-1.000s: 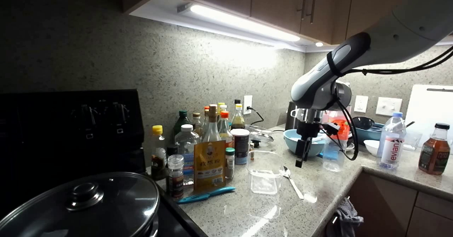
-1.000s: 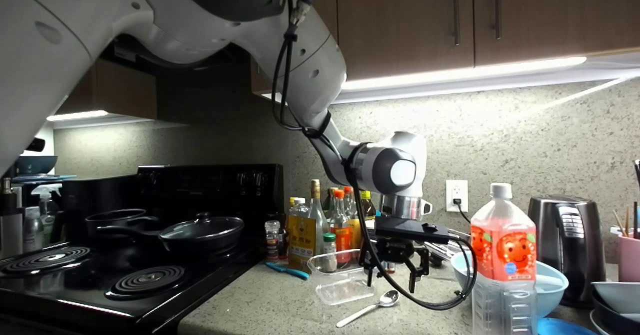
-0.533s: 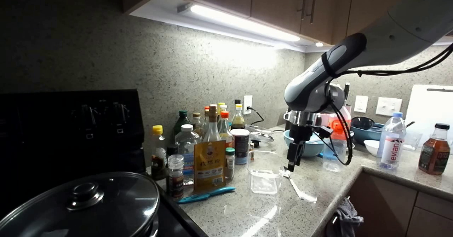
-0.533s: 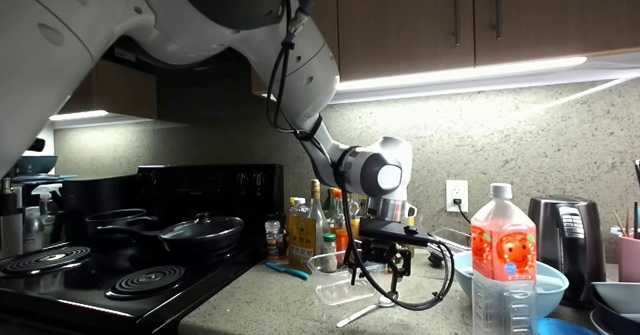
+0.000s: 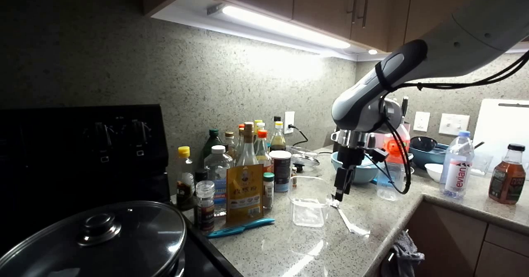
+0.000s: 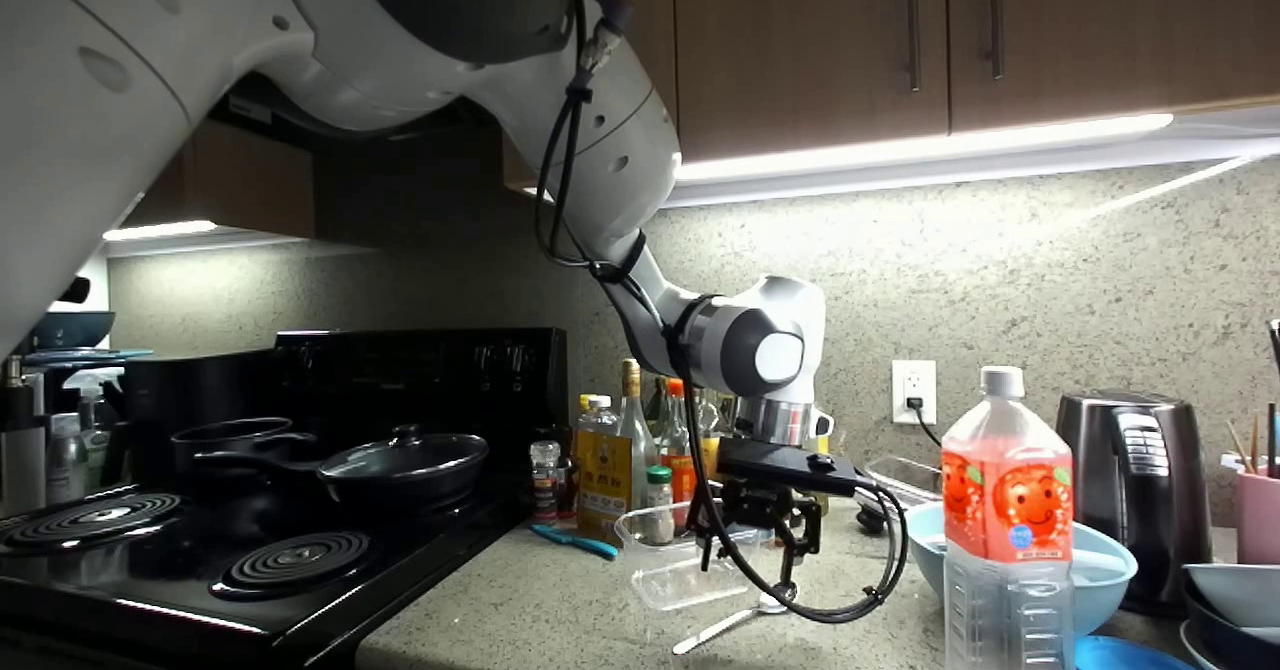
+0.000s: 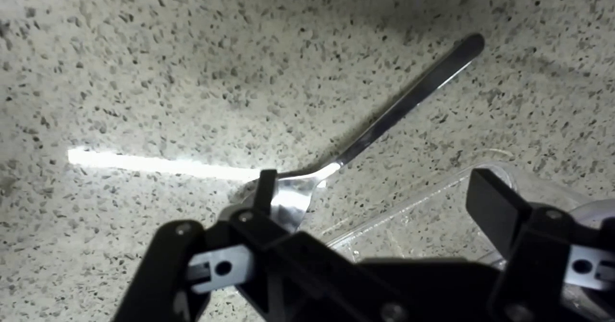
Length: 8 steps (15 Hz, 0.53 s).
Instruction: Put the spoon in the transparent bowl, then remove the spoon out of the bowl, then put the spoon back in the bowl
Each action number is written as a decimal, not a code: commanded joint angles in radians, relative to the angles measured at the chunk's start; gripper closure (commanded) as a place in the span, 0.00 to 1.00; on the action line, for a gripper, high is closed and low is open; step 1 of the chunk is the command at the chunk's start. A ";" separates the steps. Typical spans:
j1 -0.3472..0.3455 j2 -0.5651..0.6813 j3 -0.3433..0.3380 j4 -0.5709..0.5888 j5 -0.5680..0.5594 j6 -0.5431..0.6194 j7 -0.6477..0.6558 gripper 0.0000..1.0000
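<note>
The silvery spoon [image 5: 345,219] lies on the counter; it also shows in an exterior view [image 6: 715,630] and in the wrist view [image 7: 408,101]. The transparent bowl [image 5: 308,202], a clear squarish container, stands beside the spoon's head; it also shows in an exterior view [image 6: 668,590] and partly in the wrist view [image 7: 384,222]. My gripper [image 7: 377,185] is open, with its jaws wide apart and nothing between them. In the wrist view one finger [image 7: 265,190] covers part of the spoon's head. In an exterior view the gripper [image 6: 750,568] hangs low by the spoon's head and the bowl.
A light blue bowl [image 5: 361,169] and a large bottle with a red label [image 6: 1007,530] stand near the arm. Several sauce bottles, a yellow pouch [image 5: 244,192] and a teal knife [image 5: 241,228] are beyond the transparent bowl. The stove with a lidded pan [image 6: 405,465] is at one side.
Since one second ago my gripper has moved toward the transparent bowl and slightly lower, to the spoon's head. It has barely moved in the last half second. The spoon and bowl have not moved.
</note>
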 commanded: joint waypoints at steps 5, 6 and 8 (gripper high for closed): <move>-0.034 0.075 0.017 0.095 -0.009 -0.001 -0.016 0.00; -0.038 0.084 0.019 0.107 -0.008 -0.003 -0.018 0.00; -0.047 0.100 0.023 0.131 -0.005 -0.008 -0.021 0.00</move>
